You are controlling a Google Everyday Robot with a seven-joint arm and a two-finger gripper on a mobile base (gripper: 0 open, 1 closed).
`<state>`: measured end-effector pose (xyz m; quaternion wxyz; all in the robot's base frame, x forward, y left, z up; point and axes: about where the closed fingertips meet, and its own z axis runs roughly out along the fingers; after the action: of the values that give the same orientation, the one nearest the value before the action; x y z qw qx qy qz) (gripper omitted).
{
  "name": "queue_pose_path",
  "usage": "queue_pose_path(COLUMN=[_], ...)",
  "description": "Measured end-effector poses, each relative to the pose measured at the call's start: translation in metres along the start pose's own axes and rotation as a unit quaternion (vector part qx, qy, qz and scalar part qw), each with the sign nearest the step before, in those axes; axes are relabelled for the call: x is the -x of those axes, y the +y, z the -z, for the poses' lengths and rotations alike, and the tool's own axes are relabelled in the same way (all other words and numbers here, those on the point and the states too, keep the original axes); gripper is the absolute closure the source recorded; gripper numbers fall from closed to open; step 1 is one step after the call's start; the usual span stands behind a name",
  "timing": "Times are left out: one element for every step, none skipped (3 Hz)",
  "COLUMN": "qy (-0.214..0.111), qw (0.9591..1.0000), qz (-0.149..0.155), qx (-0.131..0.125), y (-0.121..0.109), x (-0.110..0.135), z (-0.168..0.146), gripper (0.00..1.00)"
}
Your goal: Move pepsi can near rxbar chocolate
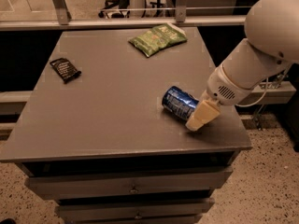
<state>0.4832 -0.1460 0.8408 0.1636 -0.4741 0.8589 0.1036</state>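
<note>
End effector (pixel 198 118): low over the right front part of the table (pixel 105 118), its cream tip down at the table top, pressed against the right end of the pepsi can (pixel 178 102). Apart, together or clamped on the can: I cannot tell from this angle, since the near side hides the contact. My arm (pixel 252 64) reaches in from the right, angled down and to the left.

Pepsi can: lying on its side, not upright, long axis running from upper left to lower right. Blue wall faces the camera. Its right end meets my end effector.

Rxbar chocolate (pixel 65 69): flat on the table near the left edge, towards the back. Well apart from the can, with most of the table's width between them.

Green chip bag (pixel 157 38): flat at the back of the table, right of centre. Not part of the job, and it lies behind the straight line from can to bar.

Step in hand, as I judge it: securing the can. The carry has not begun.

Next move calls for: a firm hold confirmed, as a can on its side may roll away. Then a lift clear of the table, a sweep left and slightly back, and a set-down just beside the bar without landing on it.
</note>
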Motion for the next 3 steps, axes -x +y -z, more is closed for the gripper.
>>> queue_pose_path(qy=[-0.012, -0.022, -0.023], qw=[0.9998, 0.9989, 0.9987], qz=[0.013, 0.031, 0.034], qx=[-0.01, -0.027, -0.029], y=[-0.001, -0.004, -0.004], x=[0.012, 0.025, 0.027], z=[0.012, 0.026, 0.027], gripper=[0.69, 0.91, 1.0])
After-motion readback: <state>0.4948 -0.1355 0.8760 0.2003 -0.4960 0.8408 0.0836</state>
